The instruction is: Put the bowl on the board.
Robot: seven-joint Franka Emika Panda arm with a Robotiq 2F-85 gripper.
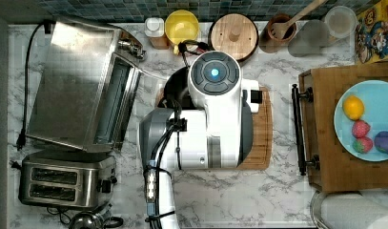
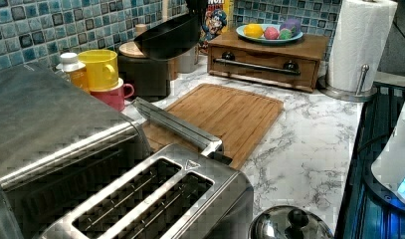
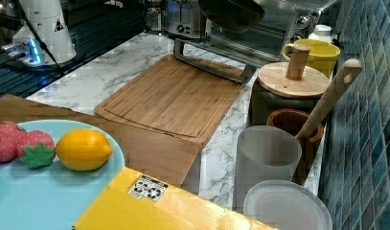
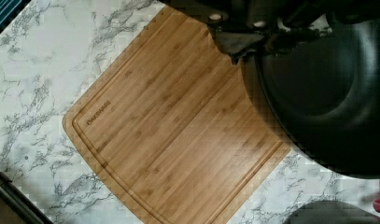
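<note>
**Bowl held in the air above the board**

The end effector (image 4: 253, 28) pinches the rim of the bowl (image 4: 327, 88), its dark fingers pressed against the edge in the wrist view. The bowl hangs clear of the surface (image 2: 309, 144), tilted, with nothing under it but air. In the left view the bowl (image 2: 167, 37) sits high, in front of the tiled wall and above the dark canister (image 2: 145, 74); in the right view the bowl (image 3: 231, 13) floats before the toaster oven (image 3: 274, 24), over the far end of the board (image 3: 173, 96). In the top view the arm (image 1: 215, 109) covers most of the board, and a dark arc of the bowl (image 1: 175, 86) peeks out on the top view's left of the arm's wrist.

The board (image 2: 225, 114) lies flat on the marble surface and is bare. Its juice groove and a small stamped logo show in the wrist view, where the board (image 4: 169, 130) lies below and beside the bowl. The open oven door (image 2: 175, 124) reaches over one corner of the board.

Along the wall stand a yellow cup (image 2: 98, 67) stacked on a red cup (image 2: 113, 97), and the canister with its wooden knobbed lid (image 3: 293, 76). A wooden spoon (image 3: 329, 98) leans in a brown holder. A wooden box with a black handle carries a blue plate (image 2: 272, 35) of toy fruit, well apart from the board. A toaster (image 2: 155, 199) stands nearest the left view's camera.
</note>
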